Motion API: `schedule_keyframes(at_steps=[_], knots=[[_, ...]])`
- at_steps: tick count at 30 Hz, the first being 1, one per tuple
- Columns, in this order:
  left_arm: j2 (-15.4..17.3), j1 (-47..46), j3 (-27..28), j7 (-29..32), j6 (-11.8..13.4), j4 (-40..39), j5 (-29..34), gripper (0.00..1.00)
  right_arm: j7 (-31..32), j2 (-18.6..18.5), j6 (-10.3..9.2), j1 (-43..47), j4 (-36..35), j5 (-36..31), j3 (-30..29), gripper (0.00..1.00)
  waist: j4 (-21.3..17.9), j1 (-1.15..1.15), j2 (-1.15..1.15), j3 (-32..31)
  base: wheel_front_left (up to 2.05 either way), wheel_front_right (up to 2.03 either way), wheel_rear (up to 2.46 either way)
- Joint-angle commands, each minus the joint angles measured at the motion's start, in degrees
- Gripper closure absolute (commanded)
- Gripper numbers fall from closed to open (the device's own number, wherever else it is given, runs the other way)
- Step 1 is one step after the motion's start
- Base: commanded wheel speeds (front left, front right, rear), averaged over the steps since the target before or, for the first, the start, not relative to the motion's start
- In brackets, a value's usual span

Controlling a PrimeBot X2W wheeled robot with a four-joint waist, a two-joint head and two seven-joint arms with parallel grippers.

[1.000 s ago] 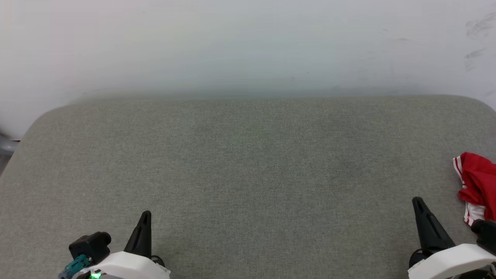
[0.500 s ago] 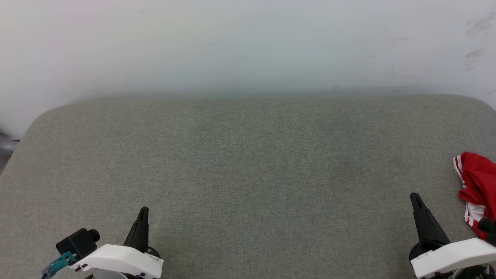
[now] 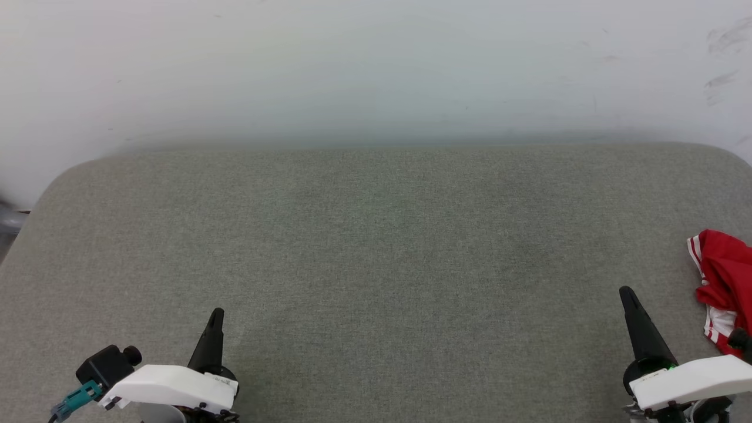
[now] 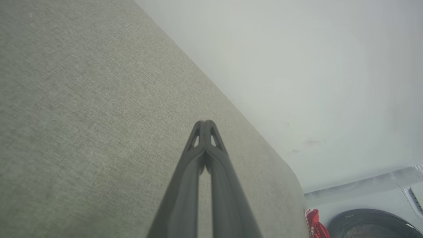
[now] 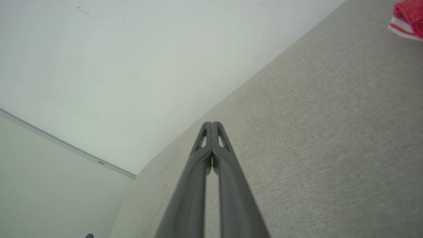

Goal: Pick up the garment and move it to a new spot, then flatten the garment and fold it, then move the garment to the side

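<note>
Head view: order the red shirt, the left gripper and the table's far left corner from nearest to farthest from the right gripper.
From the right gripper:
1. The red shirt, just to its right and slightly farther back.
2. The left gripper, across at the front left.
3. The table's far left corner, back left, beyond the left gripper.

one garment (image 3: 726,269), one left claw (image 3: 216,312), one right claw (image 3: 625,292), one table (image 3: 376,235)

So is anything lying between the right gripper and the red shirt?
Nothing visible does. The shut right gripper is over the grey padded surface, and the garment lies bunched to its right, with just bare padding between them.
</note>
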Motion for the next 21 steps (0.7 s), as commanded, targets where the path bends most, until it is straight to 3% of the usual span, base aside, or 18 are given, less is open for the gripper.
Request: schedule_keyframes(at_steps=[1, 21], knots=[[-0.2, -1.7, 0.7, 0.4, -0.4, -0.5, -1.3, 1.00, 0.1, 0.0, 0.00, -1.6, -0.2, 1.7, 0.0, 1.00, 0.0, 0.00, 0.00, 0.0, 0.00, 0.00, 0.00], [-1.9, -2.8, 3.7, 3.7, -2.2, 0.3, -12.1, 1.00, 0.5, 0.0, 0.00, -3.7, 3.4, 15.1, 0.0, 1.00, 0.0, 0.00, 0.00, 0.2, 0.00, 0.00, 0.00]])
